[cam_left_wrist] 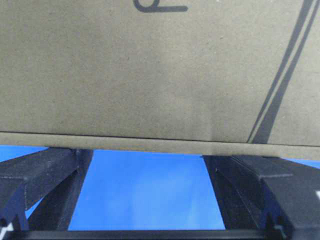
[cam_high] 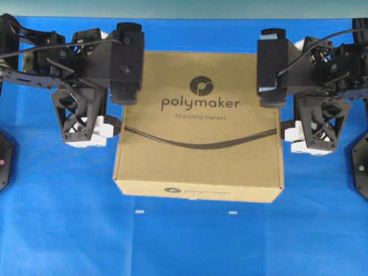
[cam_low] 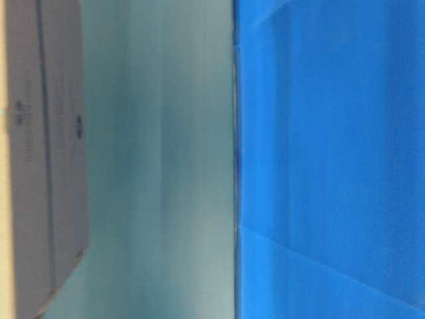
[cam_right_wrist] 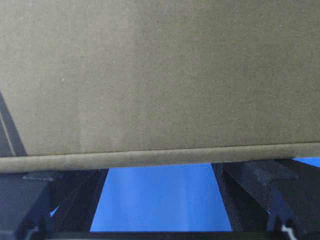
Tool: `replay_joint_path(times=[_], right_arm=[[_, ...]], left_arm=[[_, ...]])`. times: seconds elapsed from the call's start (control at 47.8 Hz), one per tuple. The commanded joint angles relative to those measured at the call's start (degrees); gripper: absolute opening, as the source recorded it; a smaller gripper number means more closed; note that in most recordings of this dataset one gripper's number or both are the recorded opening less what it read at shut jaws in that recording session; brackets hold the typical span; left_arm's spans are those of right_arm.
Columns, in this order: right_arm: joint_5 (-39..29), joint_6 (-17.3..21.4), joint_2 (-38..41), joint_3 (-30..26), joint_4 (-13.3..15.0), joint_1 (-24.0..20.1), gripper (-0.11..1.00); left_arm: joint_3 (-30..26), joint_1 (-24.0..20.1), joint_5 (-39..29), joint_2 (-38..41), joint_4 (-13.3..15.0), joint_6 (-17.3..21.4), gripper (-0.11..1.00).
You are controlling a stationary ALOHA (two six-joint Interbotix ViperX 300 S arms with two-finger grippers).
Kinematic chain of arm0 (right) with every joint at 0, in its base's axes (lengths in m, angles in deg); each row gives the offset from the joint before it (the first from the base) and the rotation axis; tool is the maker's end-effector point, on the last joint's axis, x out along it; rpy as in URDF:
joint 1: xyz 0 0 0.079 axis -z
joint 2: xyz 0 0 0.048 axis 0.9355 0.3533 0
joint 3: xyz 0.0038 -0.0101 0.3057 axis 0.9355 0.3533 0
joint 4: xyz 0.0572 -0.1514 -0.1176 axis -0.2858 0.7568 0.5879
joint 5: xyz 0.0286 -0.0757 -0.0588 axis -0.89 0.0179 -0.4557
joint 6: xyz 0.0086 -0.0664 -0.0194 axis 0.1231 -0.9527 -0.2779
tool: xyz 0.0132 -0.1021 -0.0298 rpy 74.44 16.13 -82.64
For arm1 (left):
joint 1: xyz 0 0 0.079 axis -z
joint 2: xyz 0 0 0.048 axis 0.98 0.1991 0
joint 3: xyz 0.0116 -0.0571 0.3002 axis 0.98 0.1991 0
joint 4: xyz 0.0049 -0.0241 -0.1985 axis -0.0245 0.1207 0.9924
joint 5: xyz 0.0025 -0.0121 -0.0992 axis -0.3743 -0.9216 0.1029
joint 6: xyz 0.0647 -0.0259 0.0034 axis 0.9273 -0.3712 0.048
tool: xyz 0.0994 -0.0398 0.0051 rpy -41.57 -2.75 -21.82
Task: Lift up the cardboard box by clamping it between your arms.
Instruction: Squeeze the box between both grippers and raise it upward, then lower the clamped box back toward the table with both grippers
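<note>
Cardboard box [cam_high: 198,126] sits squeezed between the two arms, and each claw shows why. The left claw [cam_high: 99,127] stands with its jaws wide apart and grips nothing; its white-tipped end presses against the box's left side, so the claw body serves as a flat pusher. The right claw [cam_high: 305,138] mirrors it on the right side, jaws equally spread and empty. The box is far wider than either claw could span, which I judge is the reason for clamping from both flanks instead of pinching.

Outward from the claws, the left arm [cam_high: 57,63] and right arm [cam_high: 330,60] reach in from the two edges of the overhead view, their wrist housings overlapping the box's upper corners. The blue counter [cam_high: 184,241] lies below.

Overhead, the box simply looks flat, with its logo and curved dark line; whether it is off the counter cannot be read there. The left wrist view settles more: blue counter shows beneath the box's [cam_left_wrist: 150,75] edge and between the claw's black fingers [cam_left_wrist: 45,172], suggesting the box hangs raised. The right wrist view agrees, with blue under the box [cam_right_wrist: 160,75]. The table-level view, turned sideways and blurred, shows the box [cam_low: 40,159] apart from the blue surface [cam_low: 332,159].
</note>
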Motion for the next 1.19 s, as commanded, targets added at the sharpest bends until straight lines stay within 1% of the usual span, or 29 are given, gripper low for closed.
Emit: replay_joint_path(times=[0.0,0.105,0.188,0.251,0.523,0.627,0.753,0.92,1.003,1.171], right_arm=[[1.49,0.18,0.79,-5.19,-0.26,-0.79,1.0],[0.35,0.0,0.79,-6.77,-0.09,-0.79,1.0],[0.0,-0.44,0.79,-7.03,1.58,-0.62,1.0],[-0.26,-0.62,0.97,-7.03,1.85,-0.62,1.0],[-0.44,-0.62,1.14,-6.68,1.85,-0.44,1.0],[0.18,-0.79,1.14,-4.75,1.85,-0.18,1.0],[2.37,-0.79,1.14,-1.93,1.85,0.26,1.0],[7.29,-1.05,1.05,1.23,1.85,0.79,1.0],[8.53,-0.88,1.14,2.81,1.85,0.88,1.0],[12.92,-0.62,1.23,8.26,1.85,1.14,1.0]], left_arm=[[-5.98,0.35,1.67,0.53,0.18,-0.53,0.85],[-7.29,0.26,1.05,0.53,0.18,-0.09,0.85],[-7.38,0.18,1.05,0.53,0.26,1.14,0.85],[-7.56,0.09,0.97,0.62,0.18,2.2,0.85],[-8.0,0.09,0.97,0.88,0.26,2.11,0.85],[-7.03,0.09,1.23,0.79,0.26,1.76,0.85],[-2.81,-0.7,2.81,0.35,0.18,1.58,0.85],[3.16,-0.7,9.76,-0.26,0.18,1.41,0.85],[4.31,-0.62,12.04,-0.26,0.18,1.41,0.85],[5.54,-0.62,13.01,0.18,0.18,1.32,0.85]])
